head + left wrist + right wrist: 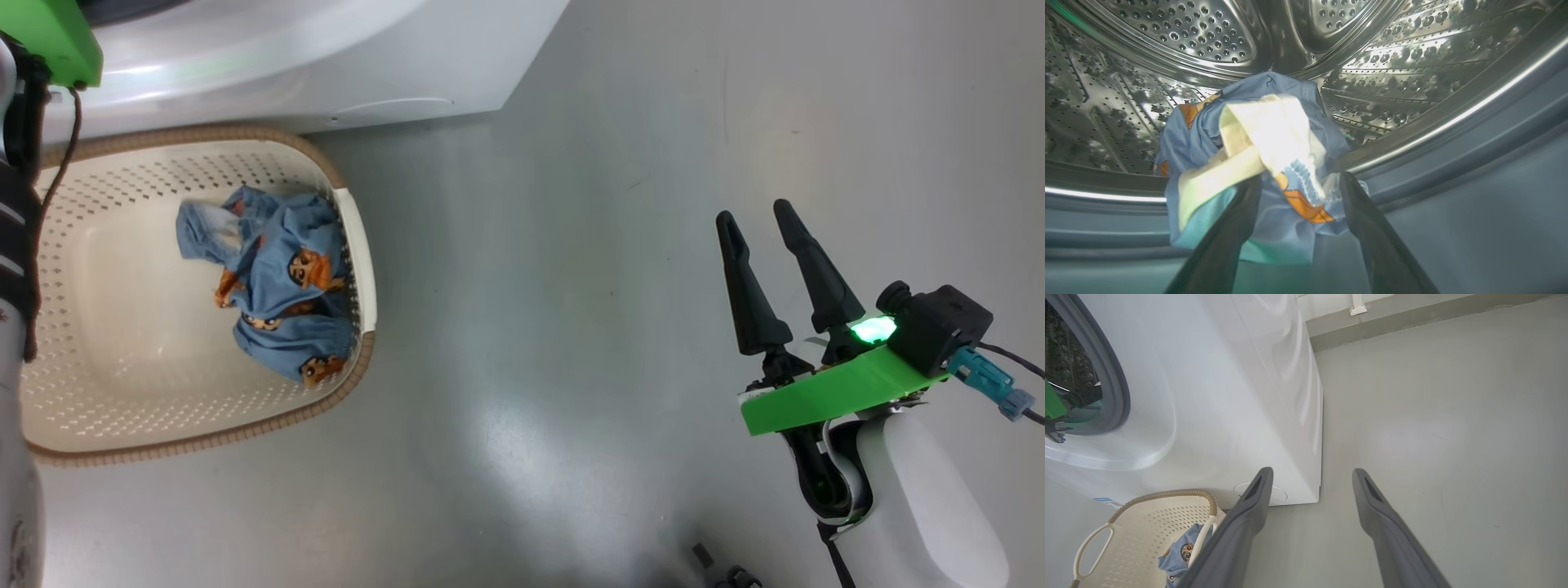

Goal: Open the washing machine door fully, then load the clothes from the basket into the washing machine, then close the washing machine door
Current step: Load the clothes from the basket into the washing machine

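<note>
1. Grey glossy floor (571, 343); pale wall base (1412, 322) behind. White washer (310, 65) stands on it.
2. Basket (122, 392) sits on the floor just beside the washer front. Blue bundle (277, 286) lies against its wall on my right.
3. Steel drum (1412, 61) with grey gasket (1453, 196) at its mouth; cream-patched bundle (1257, 134) lies at the drum's lip.
4. My left gripper (1301, 179) is in the washer mouth, fingers spread, that bundle at their tips.
5. My right gripper (754, 211) hangs over bare floor, fingers spread, well apart from the basket.
6. Blue label (1102, 500) low on the washer front, print too small to read; round cap (1278, 495) near the bottom corner.
</note>
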Motion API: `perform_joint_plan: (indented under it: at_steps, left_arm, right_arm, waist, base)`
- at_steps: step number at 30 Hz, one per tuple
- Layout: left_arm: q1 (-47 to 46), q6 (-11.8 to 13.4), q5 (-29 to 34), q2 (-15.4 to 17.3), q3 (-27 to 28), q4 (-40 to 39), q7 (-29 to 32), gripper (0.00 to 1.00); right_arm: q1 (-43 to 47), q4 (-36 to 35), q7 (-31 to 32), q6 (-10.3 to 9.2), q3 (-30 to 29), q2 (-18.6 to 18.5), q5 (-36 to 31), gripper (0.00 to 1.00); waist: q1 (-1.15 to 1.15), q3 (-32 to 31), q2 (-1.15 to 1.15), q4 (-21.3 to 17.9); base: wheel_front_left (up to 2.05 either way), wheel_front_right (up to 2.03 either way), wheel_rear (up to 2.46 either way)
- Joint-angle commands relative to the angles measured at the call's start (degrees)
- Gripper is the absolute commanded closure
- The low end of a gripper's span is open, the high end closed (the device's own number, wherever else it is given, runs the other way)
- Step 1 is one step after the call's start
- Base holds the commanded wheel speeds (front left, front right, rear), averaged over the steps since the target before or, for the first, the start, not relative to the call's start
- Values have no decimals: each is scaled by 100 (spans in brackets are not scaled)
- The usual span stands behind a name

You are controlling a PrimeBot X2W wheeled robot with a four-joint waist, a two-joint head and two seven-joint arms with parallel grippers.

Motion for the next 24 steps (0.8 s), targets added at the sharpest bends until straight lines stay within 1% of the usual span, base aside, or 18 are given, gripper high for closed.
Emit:
perform_joint_plan:
  at_steps: [1, 7, 11, 17, 24]
  left_arm:
    - [-102, -20, -86, 208, 16, -60, -21, 0]
    - [-42, -34, -267, 104, -22, -53, -111, 0]
    - [161, -36, -436, 11, -97, -221, -139, 0]
    - [696, -37, -765, 15, -10, -1043, -144, 0]
    - [1778, -38, -827, 35, 338, -2108, -145, 0]
  right_arm:
    - [34, -124, -27, 9, 99, 8, 61, 0]
    - [31, -117, -27, 9, 41, -40, 50, 0]
    - [66, -118, -27, 9, 29, -69, 32, 0]
    - [122, -103, -27, 9, -3, -142, 19, 0]
    - [246, -38, -27, 9, -31, -263, 5, 0]
  waist:
    - [0, -5, 0, 30]
    - [0, -87, 0, 143]
    - [0, -178, 0, 214]
    - [0, -332, 0, 329]
    - [0, -710, 0, 456]
  base:
    - [0, 0, 0]
    - [0, 0, 0]
    - [0, 0, 0]
    - [0, 0, 0]
    - [0, 0, 0]
